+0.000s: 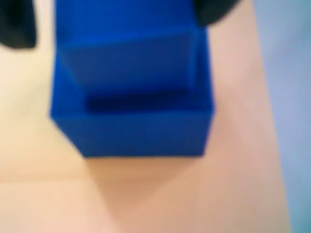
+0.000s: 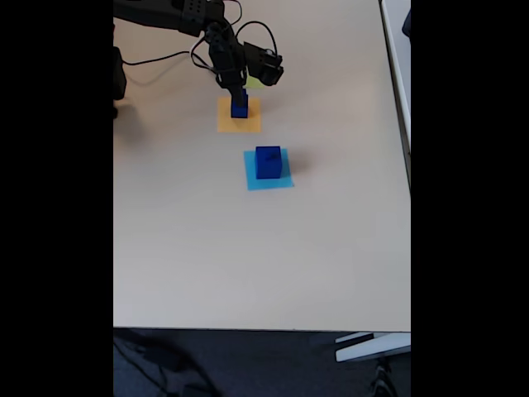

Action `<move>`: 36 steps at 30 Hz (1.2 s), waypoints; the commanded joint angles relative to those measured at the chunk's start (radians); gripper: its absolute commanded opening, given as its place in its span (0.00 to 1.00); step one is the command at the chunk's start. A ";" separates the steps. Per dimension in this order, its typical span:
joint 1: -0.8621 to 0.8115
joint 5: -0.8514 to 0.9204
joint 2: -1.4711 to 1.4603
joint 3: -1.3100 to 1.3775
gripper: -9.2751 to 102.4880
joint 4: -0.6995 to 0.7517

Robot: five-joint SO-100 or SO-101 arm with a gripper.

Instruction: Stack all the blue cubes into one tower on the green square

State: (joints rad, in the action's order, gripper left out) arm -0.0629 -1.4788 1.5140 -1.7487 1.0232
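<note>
On the orange square [image 2: 239,116], a small blue cube [image 2: 240,107] is being released by the end effector [image 2: 238,98]; a larger cube [image 2: 268,161] is seen at 5 o'clock on the light blue square [image 2: 269,179].

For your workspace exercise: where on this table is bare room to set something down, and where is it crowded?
Free: the wide table between the light blue square and the near edge. Crowded: the far end, where the gripper stands over the orange square.
</note>
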 commanded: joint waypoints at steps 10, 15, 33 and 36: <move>0.011 0.031 0.057 0.037 0.44 -0.009; 0.023 0.043 0.044 0.091 0.44 -0.005; -0.032 0.146 -0.080 0.491 0.44 -0.014; -0.067 0.195 -0.087 0.514 0.45 -0.017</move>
State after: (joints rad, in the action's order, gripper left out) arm -0.1043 -1.3146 1.4189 -1.3023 1.0232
